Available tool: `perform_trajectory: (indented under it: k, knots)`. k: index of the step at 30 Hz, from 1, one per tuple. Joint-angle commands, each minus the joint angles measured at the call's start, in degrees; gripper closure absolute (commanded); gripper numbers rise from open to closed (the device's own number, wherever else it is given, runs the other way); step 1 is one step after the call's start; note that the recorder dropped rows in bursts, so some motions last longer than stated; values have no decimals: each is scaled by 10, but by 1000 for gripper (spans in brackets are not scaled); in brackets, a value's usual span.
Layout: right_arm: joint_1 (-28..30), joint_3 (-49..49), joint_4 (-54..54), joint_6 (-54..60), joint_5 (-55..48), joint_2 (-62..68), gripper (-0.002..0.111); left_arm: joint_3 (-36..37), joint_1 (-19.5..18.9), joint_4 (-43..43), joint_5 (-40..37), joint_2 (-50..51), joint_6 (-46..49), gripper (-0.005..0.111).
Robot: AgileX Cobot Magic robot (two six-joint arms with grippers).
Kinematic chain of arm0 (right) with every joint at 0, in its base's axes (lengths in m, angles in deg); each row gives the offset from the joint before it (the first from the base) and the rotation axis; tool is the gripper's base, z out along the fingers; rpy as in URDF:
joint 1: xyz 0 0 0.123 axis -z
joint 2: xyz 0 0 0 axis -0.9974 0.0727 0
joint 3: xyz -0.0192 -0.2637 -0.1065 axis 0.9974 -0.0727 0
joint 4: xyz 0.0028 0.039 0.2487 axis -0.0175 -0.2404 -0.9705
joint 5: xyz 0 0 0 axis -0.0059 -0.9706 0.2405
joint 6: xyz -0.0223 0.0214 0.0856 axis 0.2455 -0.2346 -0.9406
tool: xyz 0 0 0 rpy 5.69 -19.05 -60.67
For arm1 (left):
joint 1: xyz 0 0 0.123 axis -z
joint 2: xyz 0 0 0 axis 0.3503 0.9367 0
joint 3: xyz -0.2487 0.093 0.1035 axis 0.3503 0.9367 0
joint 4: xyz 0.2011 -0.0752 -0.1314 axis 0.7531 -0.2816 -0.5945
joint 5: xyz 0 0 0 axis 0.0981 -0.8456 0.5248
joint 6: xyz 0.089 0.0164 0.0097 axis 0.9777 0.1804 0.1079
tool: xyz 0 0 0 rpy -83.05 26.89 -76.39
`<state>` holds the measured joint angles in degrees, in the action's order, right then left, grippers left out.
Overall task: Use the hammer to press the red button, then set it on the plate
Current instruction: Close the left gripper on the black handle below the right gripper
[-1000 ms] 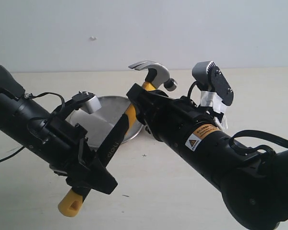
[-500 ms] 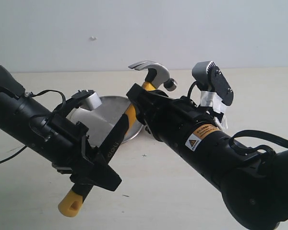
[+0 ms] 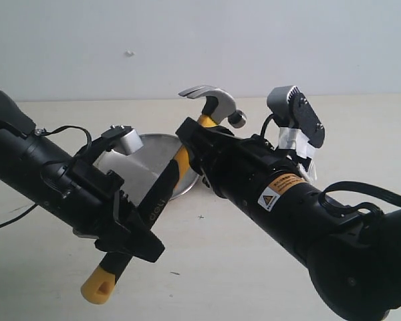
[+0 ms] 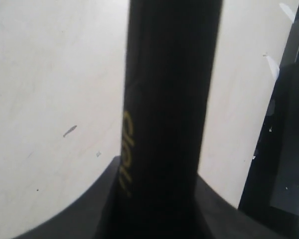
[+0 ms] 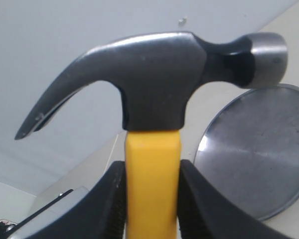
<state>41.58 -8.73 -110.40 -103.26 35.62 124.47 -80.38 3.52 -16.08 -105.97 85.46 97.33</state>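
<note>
Between the left gripper's (image 3: 135, 231) jaws the black-handled, yellow-necked steel claw hammer (image 4: 169, 99) is a dark blur, with both ends cut off and black-on-black contact unreadable. Beyond the right gripper's (image 5: 152, 199) jaws, the round brushed silvery metal plate (image 5: 259, 154) runs off the frame.

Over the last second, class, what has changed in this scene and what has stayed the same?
The left gripper closed its jaws onto the hammer, taking hold of the black handle near its yellow end. The right gripper stayed clamped on the yellow neck. The hammer and the plate did not move.
</note>
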Motion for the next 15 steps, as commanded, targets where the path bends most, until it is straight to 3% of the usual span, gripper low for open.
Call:
perform_trajectory:
  k: [1,7,15]
  knots:
    - [1,5,18,6,45,-6,108,-2,1,-4,12,3,9,107]
    - [1,5,21,6,27,-6,102,-2,1,-6,30,3,8,107]
    - [1,4,20,33,-15,-6,64,-2,1,-6,37,3,8,107]
